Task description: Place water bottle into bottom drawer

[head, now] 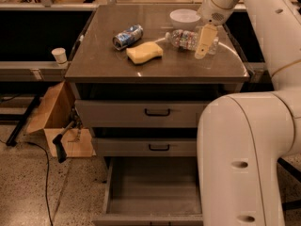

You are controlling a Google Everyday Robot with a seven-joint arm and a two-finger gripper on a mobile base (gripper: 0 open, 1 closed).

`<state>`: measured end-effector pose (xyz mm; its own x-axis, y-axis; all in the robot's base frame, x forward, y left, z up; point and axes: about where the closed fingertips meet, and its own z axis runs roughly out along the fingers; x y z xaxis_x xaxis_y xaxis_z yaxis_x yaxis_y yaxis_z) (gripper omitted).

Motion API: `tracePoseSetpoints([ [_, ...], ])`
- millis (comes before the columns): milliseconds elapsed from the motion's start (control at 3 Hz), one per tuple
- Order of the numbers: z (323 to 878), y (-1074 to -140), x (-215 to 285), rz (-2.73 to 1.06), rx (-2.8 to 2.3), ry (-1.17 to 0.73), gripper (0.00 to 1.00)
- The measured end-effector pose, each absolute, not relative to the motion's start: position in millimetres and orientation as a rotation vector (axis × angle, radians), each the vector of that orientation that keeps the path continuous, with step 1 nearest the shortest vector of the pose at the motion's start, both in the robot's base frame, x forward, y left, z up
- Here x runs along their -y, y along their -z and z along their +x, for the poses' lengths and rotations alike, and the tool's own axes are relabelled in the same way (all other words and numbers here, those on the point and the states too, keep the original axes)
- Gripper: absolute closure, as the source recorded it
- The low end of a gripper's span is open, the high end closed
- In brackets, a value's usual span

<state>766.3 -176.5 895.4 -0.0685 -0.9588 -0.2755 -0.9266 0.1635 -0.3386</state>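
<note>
The water bottle (184,39) lies on its side on the cabinet top (117,65), at the right, cap pointing left. My gripper (205,44) hangs just over the bottle's right end, with one pale finger (203,42) showing in front of it. The bottom drawer (153,187) is pulled out and its grey interior is bare. My arm's white body covers the drawer's right side.
A crushed blue-silver can (127,36) and a yellow sponge (144,52) lie left of the bottle. A white bowl (184,18) stands behind it. The two upper drawers (156,112) are closed. A cardboard box (56,126) and a paper cup (59,55) are at the left.
</note>
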Motion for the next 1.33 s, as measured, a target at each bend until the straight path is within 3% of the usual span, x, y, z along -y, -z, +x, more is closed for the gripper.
tracePoseSetpoints([
  [1333, 764.9, -870.5, 142.9, -1.85, -2.026, -0.019, 0.0],
])
